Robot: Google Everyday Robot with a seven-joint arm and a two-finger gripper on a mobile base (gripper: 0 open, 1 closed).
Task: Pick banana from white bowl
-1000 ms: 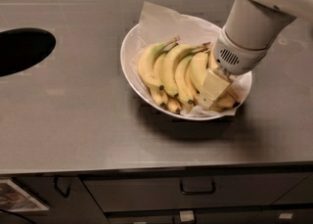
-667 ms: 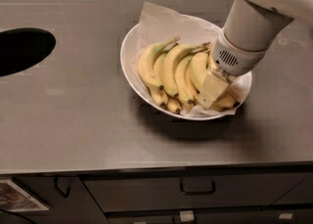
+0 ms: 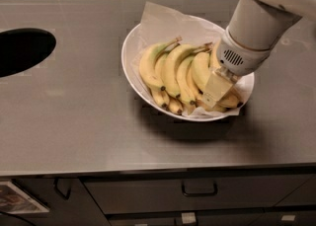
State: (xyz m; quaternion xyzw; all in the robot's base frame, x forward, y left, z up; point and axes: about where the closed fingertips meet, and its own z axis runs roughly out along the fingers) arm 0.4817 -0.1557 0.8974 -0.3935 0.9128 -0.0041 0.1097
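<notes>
Gripper [image 3: 217,91] sits low in right side of white bowl [image 3: 126,67] on the surface [image 3: 74,121], on the banana [image 3: 231,100] beside the bunch [image 3: 170,69], grip state can't tell; approach looks done, lift-out not yet.

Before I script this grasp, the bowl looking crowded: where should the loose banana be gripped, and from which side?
Probably across its mid-length, from above. The banana lies on other bananas right of the white bowl's middle, the bunch crowding its left, so no sideways approach is open. The gripper is down over it there, hiding most of it.
</notes>
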